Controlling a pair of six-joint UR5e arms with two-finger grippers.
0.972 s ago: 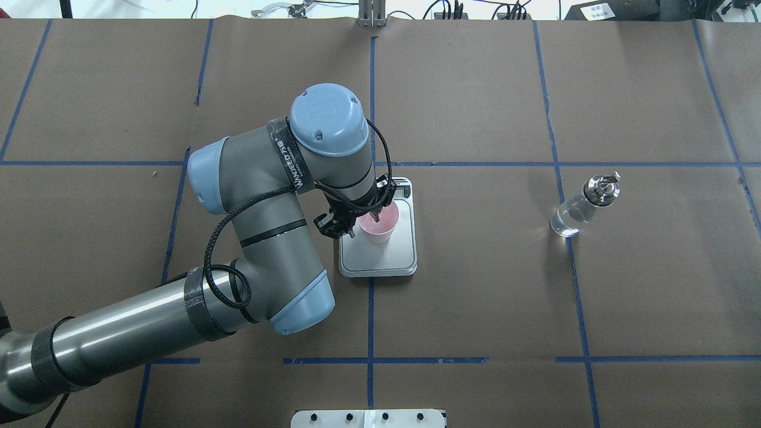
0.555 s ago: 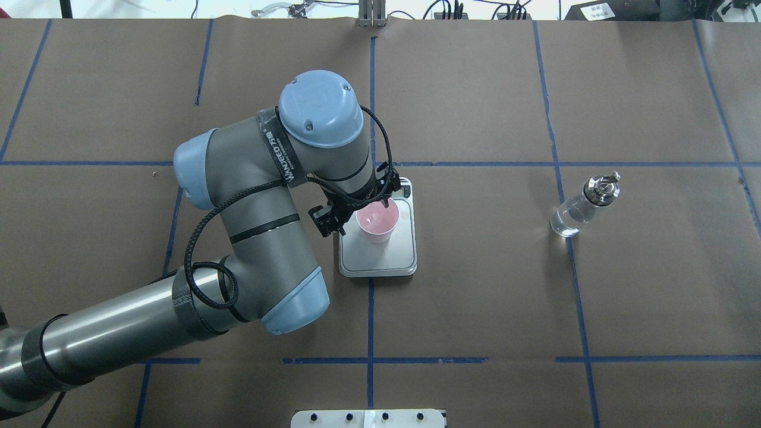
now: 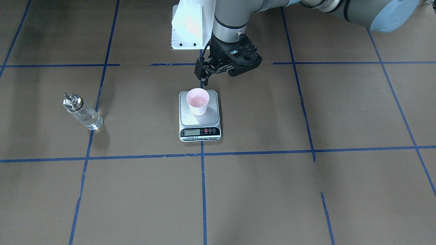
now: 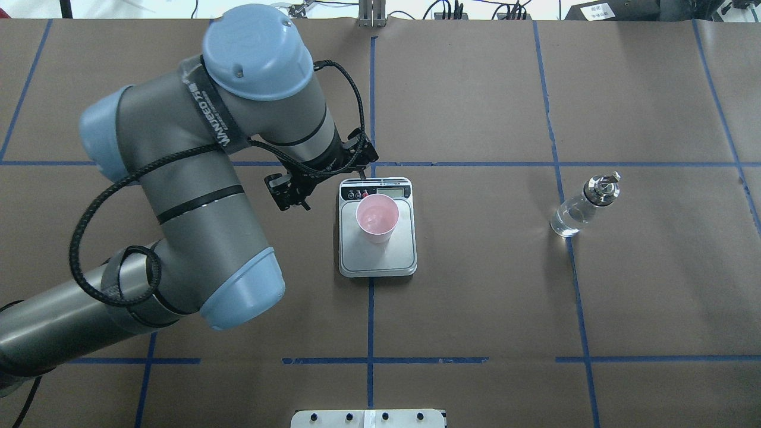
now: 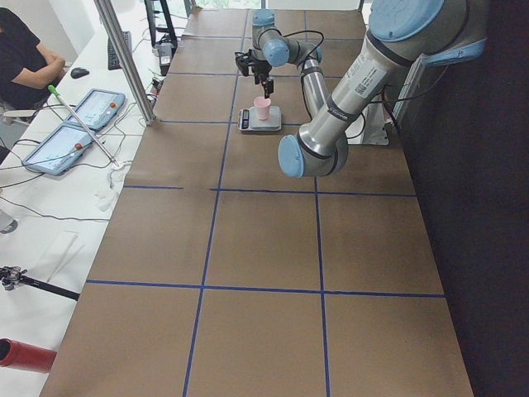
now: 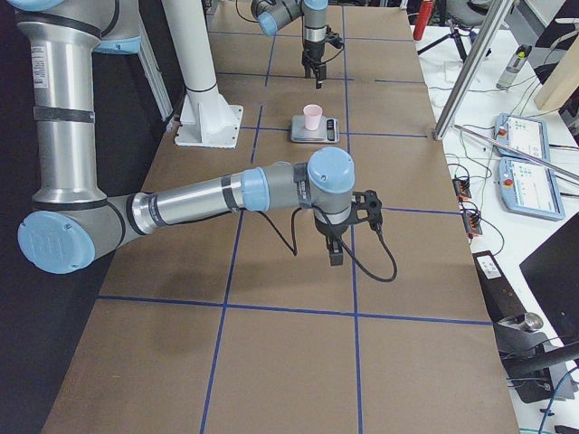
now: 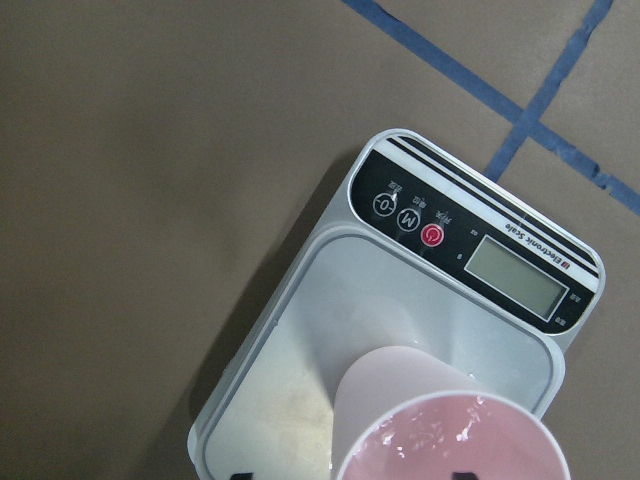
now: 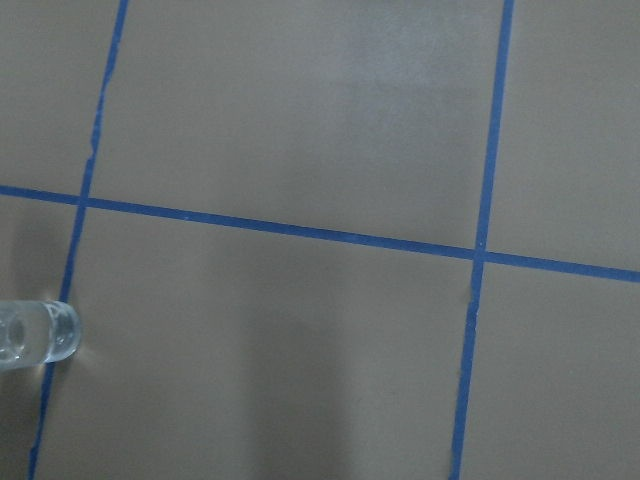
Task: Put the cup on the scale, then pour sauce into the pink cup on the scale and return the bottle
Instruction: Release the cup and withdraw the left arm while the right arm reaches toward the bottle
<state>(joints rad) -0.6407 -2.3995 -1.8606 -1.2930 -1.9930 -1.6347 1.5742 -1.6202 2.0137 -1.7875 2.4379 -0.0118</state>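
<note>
left gripper (image 4: 324, 175) hanging open, empty, near pale pink plastic cup (image 4: 377, 219) sitting on silver rectangular scale (image 4: 386, 258); right gripper (image 6: 333, 253) hanging open, empty; should be gripping clear glass bottle (image 4: 574, 214) mid-body, upright.

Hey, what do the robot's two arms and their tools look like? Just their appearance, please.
Both arms are smooth grey metal tubes with pale blue rounded joint caps. The left arm carries a looping black braided cable and a black band with white lettering. The left tool is black and angular. The right arm looks alike, with a thin black cable drooping beside the black right tool.
</note>
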